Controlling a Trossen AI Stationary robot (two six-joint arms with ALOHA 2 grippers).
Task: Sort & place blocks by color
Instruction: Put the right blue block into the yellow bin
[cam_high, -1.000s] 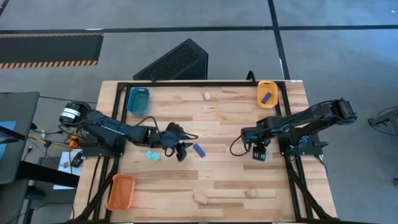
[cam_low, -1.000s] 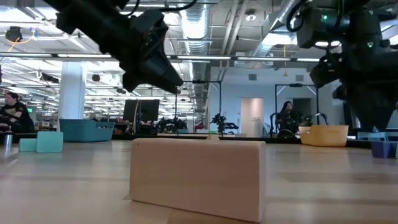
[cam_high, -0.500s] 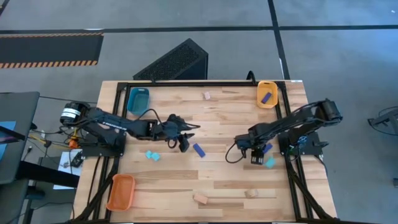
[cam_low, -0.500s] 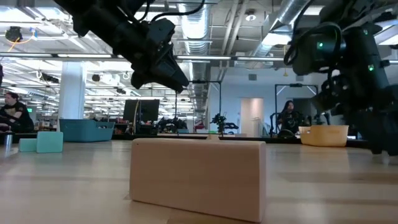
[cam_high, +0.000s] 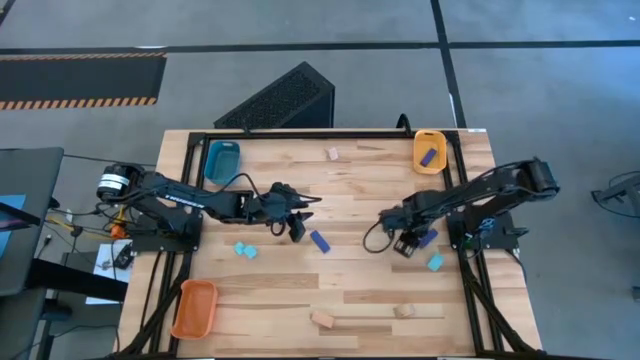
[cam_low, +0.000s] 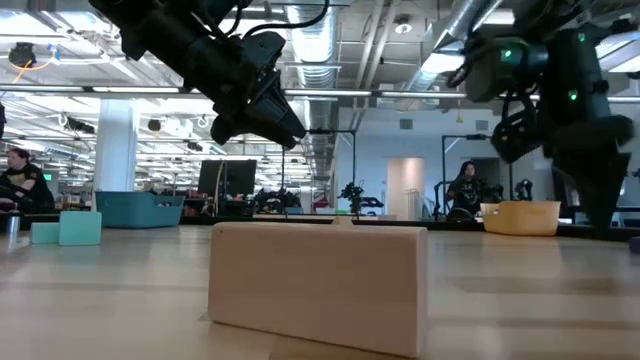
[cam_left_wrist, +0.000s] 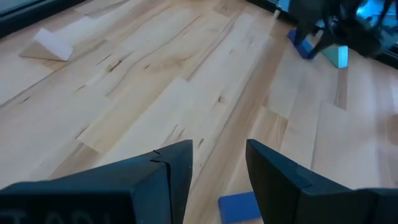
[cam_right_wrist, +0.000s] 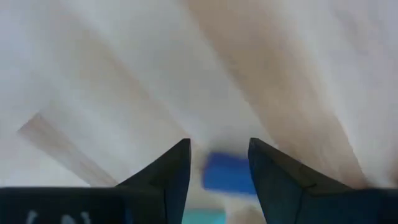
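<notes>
My left gripper (cam_high: 295, 229) hangs open over the table's middle. A dark blue block (cam_high: 319, 241) lies flat just beyond its fingertips and shows low between them in the left wrist view (cam_left_wrist: 239, 207). A cyan block (cam_high: 245, 250) lies to its left. My right gripper (cam_high: 403, 245) is open on the right side, beside a second blue block (cam_high: 428, 238) and a cyan block (cam_high: 435, 262). That blue block shows blurred between the fingers in the right wrist view (cam_right_wrist: 227, 173). A third blue block (cam_high: 430, 156) lies in the yellow-orange tray (cam_high: 418, 150).
A teal tray (cam_high: 222, 160) stands at the far left corner and an orange tray (cam_high: 195, 308) at the near left. Tan blocks lie at the far edge (cam_high: 332, 154) and near the front (cam_high: 322, 320), (cam_high: 404, 311). The front one fills the low view (cam_low: 318, 283).
My left gripper has moved a little toward the far edge and the right, staying open above the blue block. My right gripper has turned in place, uncovering the blue and cyan blocks near the right edge, which now lie in plain sight.
</notes>
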